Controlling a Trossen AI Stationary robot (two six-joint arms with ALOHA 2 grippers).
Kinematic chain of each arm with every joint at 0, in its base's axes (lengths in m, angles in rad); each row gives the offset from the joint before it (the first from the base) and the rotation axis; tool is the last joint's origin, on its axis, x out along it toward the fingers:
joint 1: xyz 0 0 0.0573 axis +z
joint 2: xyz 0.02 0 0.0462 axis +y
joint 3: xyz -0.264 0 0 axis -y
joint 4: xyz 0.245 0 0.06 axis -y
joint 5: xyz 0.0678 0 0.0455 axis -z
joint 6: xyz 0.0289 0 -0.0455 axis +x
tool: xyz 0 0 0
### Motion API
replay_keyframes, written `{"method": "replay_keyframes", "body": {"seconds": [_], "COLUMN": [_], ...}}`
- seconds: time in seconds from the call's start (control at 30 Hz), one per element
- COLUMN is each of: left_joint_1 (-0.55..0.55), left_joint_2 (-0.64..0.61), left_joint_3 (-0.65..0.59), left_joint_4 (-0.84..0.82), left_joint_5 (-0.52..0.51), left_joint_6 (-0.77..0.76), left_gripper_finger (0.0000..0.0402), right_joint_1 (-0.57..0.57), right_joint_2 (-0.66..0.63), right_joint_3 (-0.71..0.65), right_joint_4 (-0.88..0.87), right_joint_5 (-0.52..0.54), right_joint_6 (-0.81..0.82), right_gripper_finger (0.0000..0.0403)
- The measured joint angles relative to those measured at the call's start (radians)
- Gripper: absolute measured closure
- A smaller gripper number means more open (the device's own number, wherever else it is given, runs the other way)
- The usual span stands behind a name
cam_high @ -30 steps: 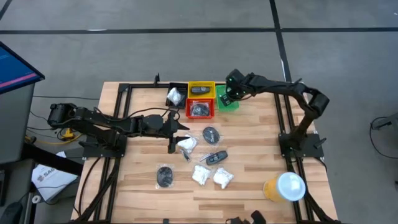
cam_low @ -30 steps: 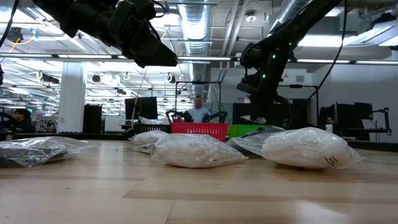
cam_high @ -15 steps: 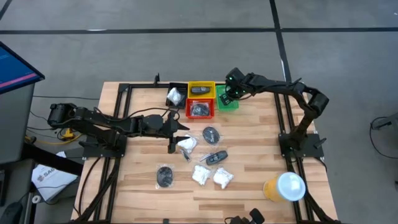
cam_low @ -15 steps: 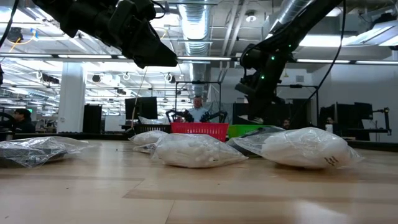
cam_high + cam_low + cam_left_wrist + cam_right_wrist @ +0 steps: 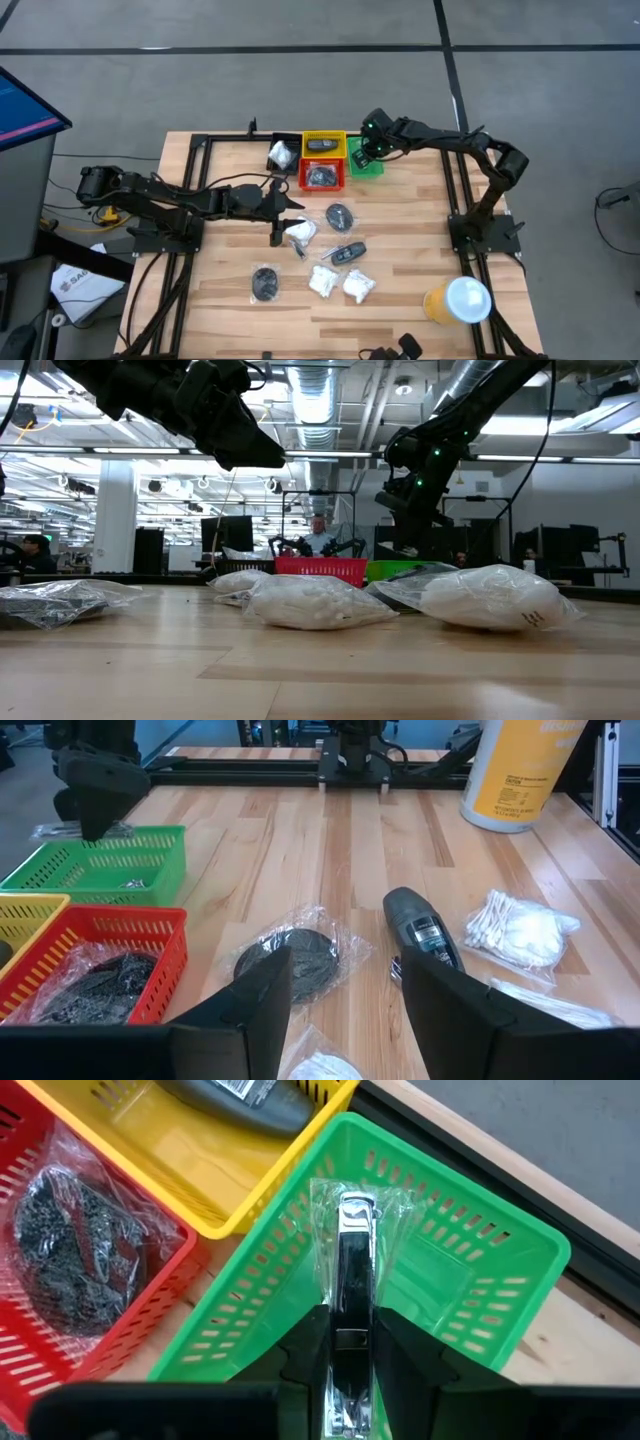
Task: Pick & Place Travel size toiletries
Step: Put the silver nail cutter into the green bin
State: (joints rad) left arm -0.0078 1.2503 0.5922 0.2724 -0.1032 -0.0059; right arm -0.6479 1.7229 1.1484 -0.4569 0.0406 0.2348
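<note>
Right gripper (image 5: 350,1380) hangs directly over the green bin (image 5: 480,1295), its fingers pinching a bagged black-and-silver nail clipper whose long axis runs straight out from the claw, so release looks like the next move (the left gripper (image 5: 345,985), spread and empty, waits by the loose pile and is nearer it). Counting from the high view, largest first: one table (image 5: 230,310), four bins, one orange cup (image 5: 457,300); loose on the table, three white packets (image 5: 358,286), two dark discs (image 5: 340,215), one black oblong piece (image 5: 348,251). Red, yellow and black bins hold one item each.
</note>
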Motion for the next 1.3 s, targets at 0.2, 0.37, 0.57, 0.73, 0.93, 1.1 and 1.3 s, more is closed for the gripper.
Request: {"method": "replay_keyframes", "body": {"seconds": [0.2, 0.37, 0.57, 0.73, 0.93, 1.1, 1.3], "left_joint_1": [0.0, 0.0, 0.0, 0.0, -0.009, -0.033, -0.062], "left_joint_2": [0.0, 0.0, 0.0, 0.0, -0.001, 0.0, 0.0], "left_joint_3": [0.0, 0.0, 0.0, 0.0, -0.008, -0.061, -0.107], "left_joint_4": [-0.002, -0.003, -0.004, -0.005, 0.0, -0.002, 0.011], "left_joint_5": [0.0, 0.0, 0.018, 0.168, 0.293, 0.295, 0.277], "left_joint_6": [0.0, 0.0, 0.0, 0.005, 0.007, 0.029, 0.028], "left_gripper_finger": [0.0224, 0.0224, 0.0224, 0.0224, 0.0224, 0.0224, 0.0224], "right_joint_1": [0.0, 0.0, 0.007, 0.043, 0.089, 0.122, 0.15], "right_joint_2": [0.0, -0.001, -0.001, -0.001, -0.002, -0.002, -0.002], "right_joint_3": [0.0, 0.0, 0.0, 0.0, 0.0, 0.0, 0.0], "right_joint_4": [0.002, 0.003, 0.037, 0.075, 0.088, 0.096, 0.117], "right_joint_5": [0.0, 0.0, 0.0, 0.0, 0.0, 0.0, 0.0], "right_joint_6": [-0.001, -0.002, -0.048, -0.058, -0.085, -0.085, -0.088], "right_gripper_finger": [0.0315, 0.0273, 0.0227, 0.0208, 0.0208, 0.0217, 0.0229]}}
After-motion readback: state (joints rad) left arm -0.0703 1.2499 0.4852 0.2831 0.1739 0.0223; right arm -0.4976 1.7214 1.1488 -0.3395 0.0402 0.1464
